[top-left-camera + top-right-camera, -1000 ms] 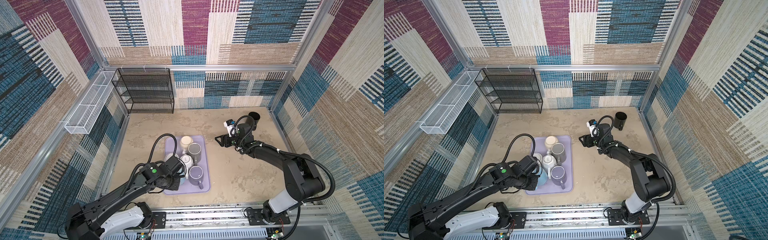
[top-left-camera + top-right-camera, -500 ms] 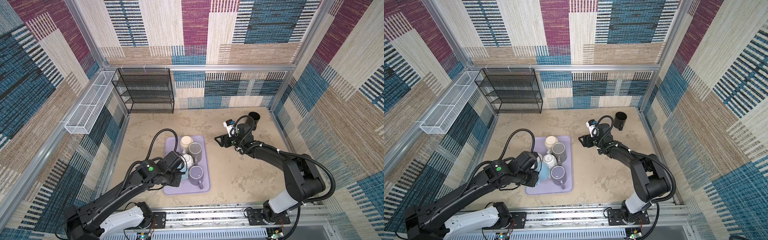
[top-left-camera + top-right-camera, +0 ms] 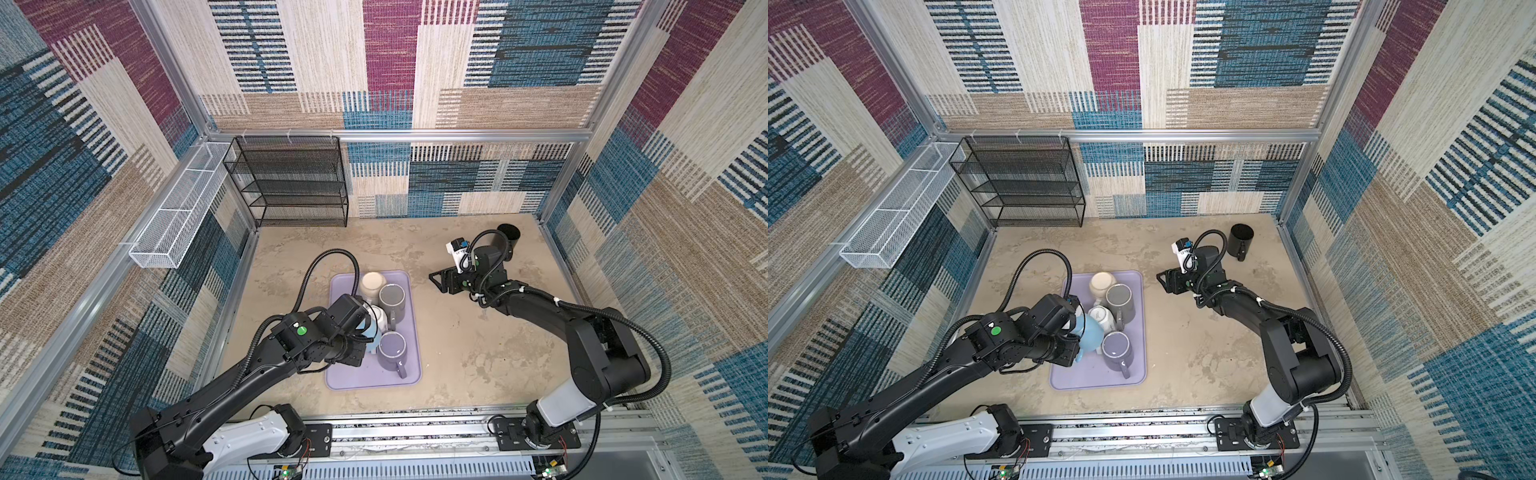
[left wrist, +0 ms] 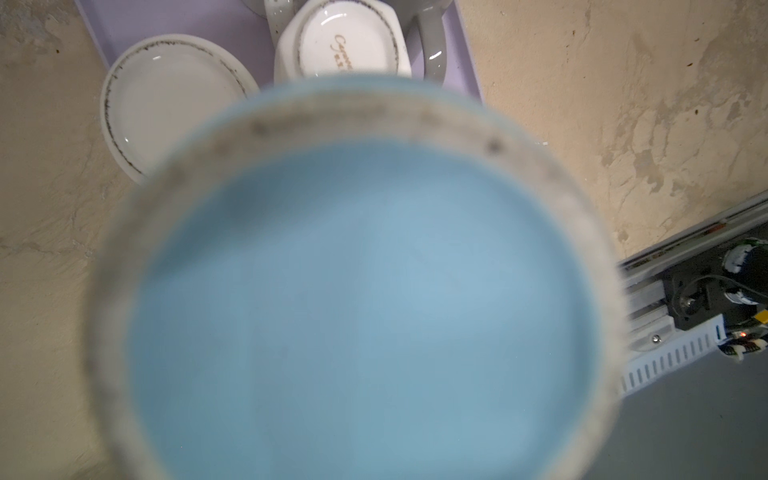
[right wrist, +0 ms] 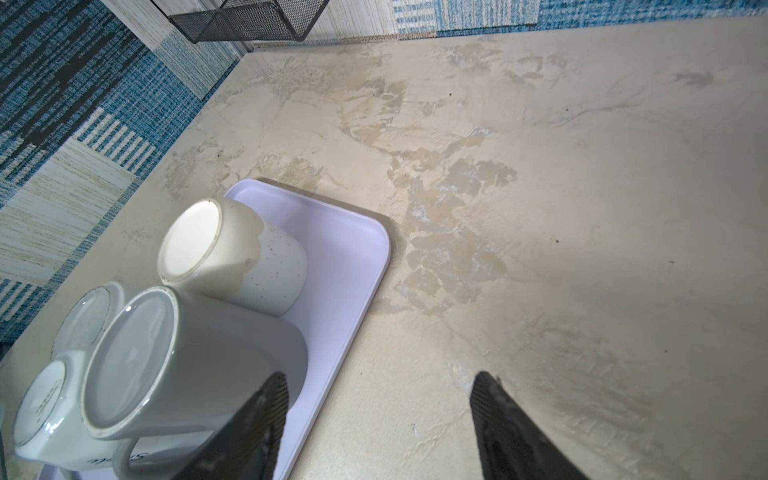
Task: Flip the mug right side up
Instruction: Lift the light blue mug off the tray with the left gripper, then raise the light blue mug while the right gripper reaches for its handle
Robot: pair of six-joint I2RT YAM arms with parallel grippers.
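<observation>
Your left claw (image 3: 1074, 348) is clenching the blue mug (image 3: 1089, 336), which is hanging in the air above the tray, its base facing the wrist camera. You are needing clearance first: be lifting it free of the neighbouring mugs (image 3: 1119, 299), then rolling the wrist slowly until the mouth is pointing up. Your right claw (image 3: 1165, 282) is hovering released over the worktop (image 3: 1187, 353), well apart.

Both top views: bright, even, diffuse light; sharp throughout; faint shadow under the right arm (image 3: 540, 305) at the tabletop's (image 3: 457, 353) 3 o'clock. Left wrist view: light blue mug (image 4: 357, 299) fills frame, badly defocused. Right wrist view: glare spots on grey mug (image 5: 137, 357).
</observation>
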